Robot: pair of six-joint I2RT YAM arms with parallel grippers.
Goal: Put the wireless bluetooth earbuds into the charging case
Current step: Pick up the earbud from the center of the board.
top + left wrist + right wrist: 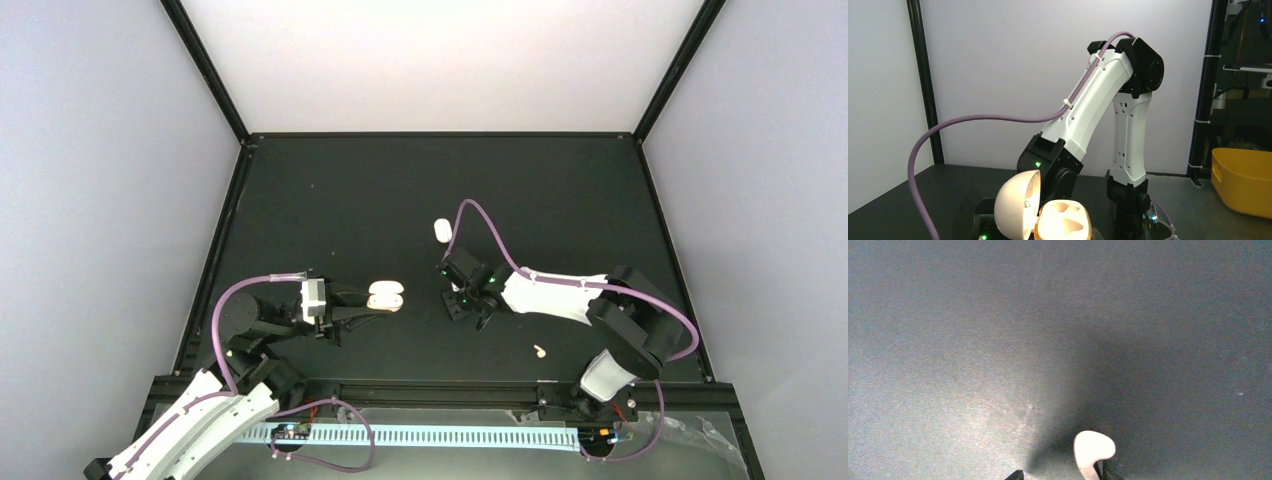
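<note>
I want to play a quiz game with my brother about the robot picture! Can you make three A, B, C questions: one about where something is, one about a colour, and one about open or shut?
1. Where is the case?
A. On a shelf
B. Gripped in the left tool
C. Under a cloth

2. What colour is the cable running along the right arm?
A. Purple
B. Green
C. Orange

3. How is the case's lid?
A. Shut
B. Open
C. Broken off

Answers:
1 B: the top view shows the tool's fingers closed on the case.
2 A: the left wrist view shows a purple cable clipped to the white arm.
3 B: the lid is swung up on its hinge and the inside of the case shows.
</note>
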